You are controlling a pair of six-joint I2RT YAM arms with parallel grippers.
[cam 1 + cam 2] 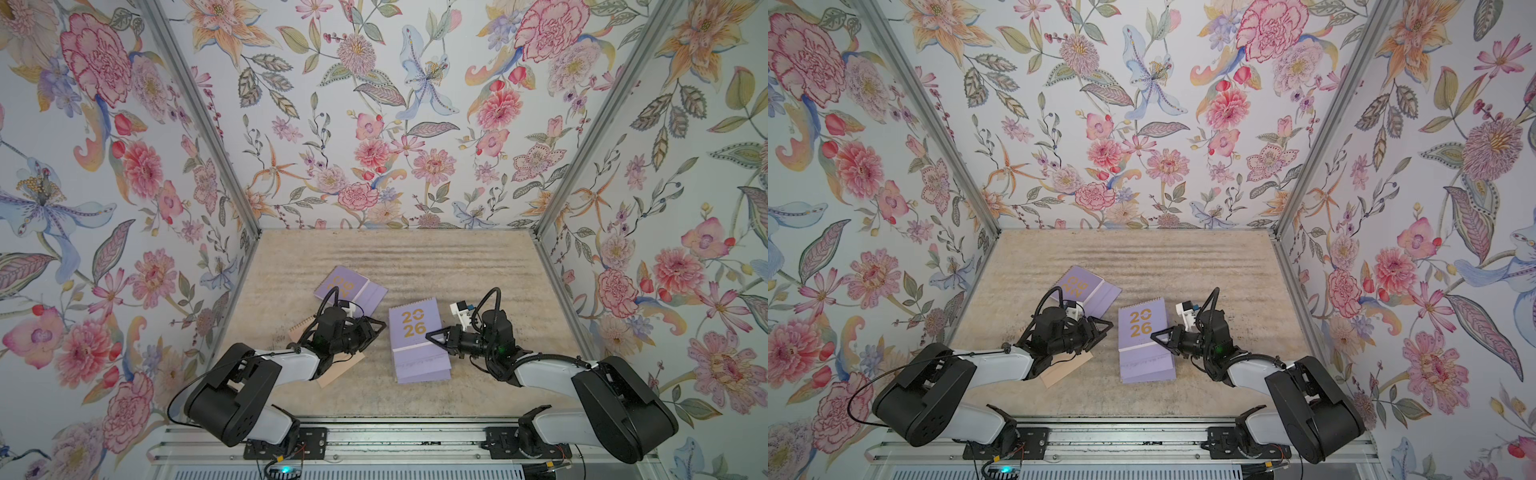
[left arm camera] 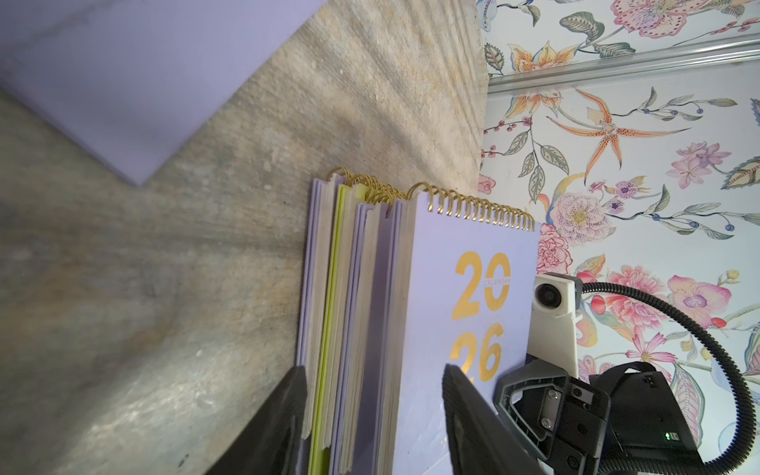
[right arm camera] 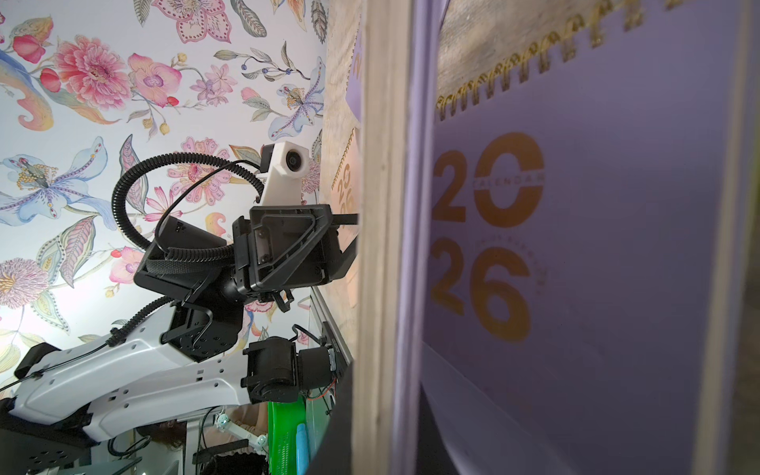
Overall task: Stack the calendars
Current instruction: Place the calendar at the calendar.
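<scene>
At your left lie two loose ones: a lilac calendar (image 1: 345, 286) and a peach calendar (image 1: 338, 370). Your left gripper (image 1: 376, 328) is spread at the stack (image 1: 419, 353). Only the left wrist view shows the stack's four layers, one a green calendar (image 2: 329, 329). Your right gripper (image 1: 432, 336), pressed together, sits at the stack's right edge.

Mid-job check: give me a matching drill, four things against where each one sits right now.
Things:
1. stack of calendars
2. single lilac calendar
3. peach calendar
4. right gripper

Places:
A. partly hidden under the left arm
B. reaching onto the stack's right edge
C. middle of the table, gold 2026 facing up
D. farther back, left of the stack

Pairs: 1-C, 2-D, 3-A, 4-B.
</scene>
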